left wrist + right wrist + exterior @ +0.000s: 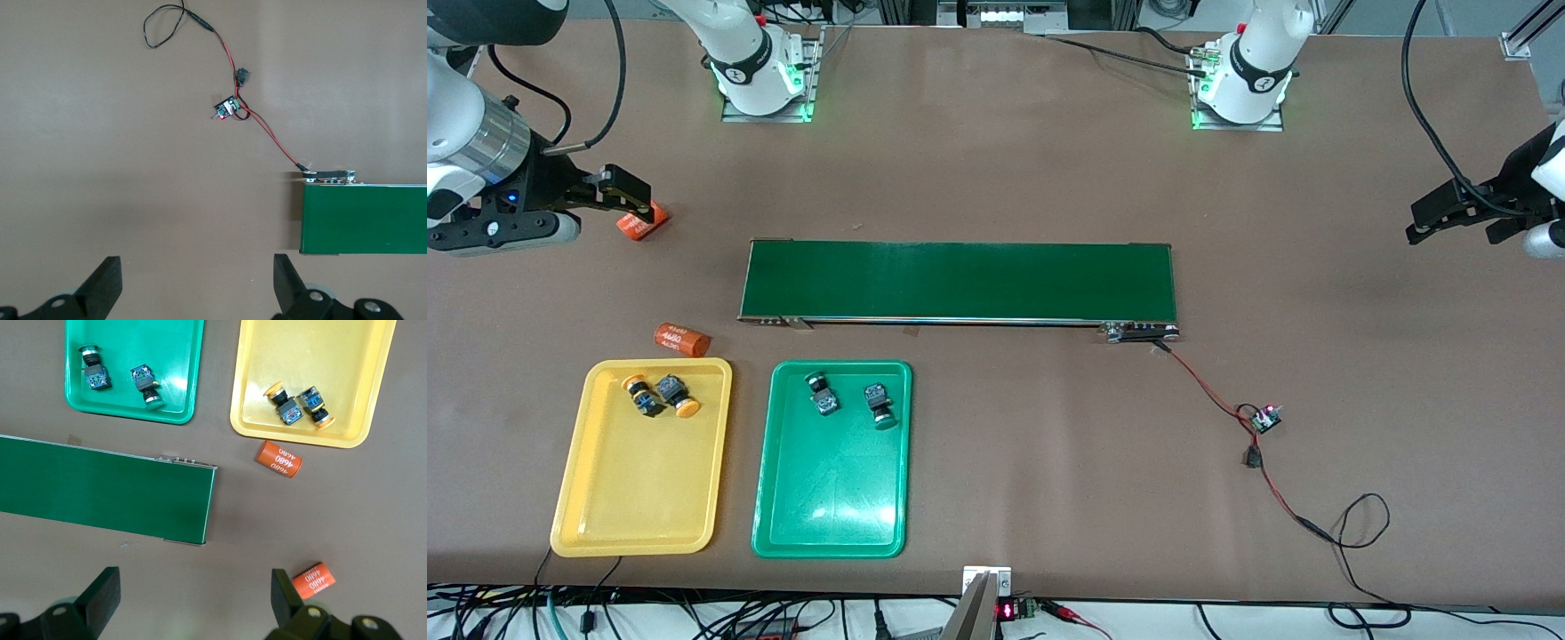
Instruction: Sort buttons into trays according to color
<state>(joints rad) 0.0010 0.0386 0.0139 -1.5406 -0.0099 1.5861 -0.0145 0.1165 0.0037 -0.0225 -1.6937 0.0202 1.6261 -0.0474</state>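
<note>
Four small black-and-blue mushroom-cap buttons (pixel 660 396) look light, rigid, roll-prone on flat yellow plastic tray (pixel 600 516) and green plastic tray (pixel 827 533), so pinch the block body; left gripper (pixel 1458 213) near the left arm's table end and right gripper (pixel 618 200) by an orange cylinder (pixel 643 224) both have jaws apart, empty

Two buttons (pixel 660 396) lie in each tray (pixel 605 524), trays side by side, nearer the camera than the conveyor (pixel 959 280).

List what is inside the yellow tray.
The yellow tray holds two yellow-orange buttons, lying on their sides next to each other at the end nearest the conveyor belt. Nothing covers them; the rest shows bare tray floor.
</note>
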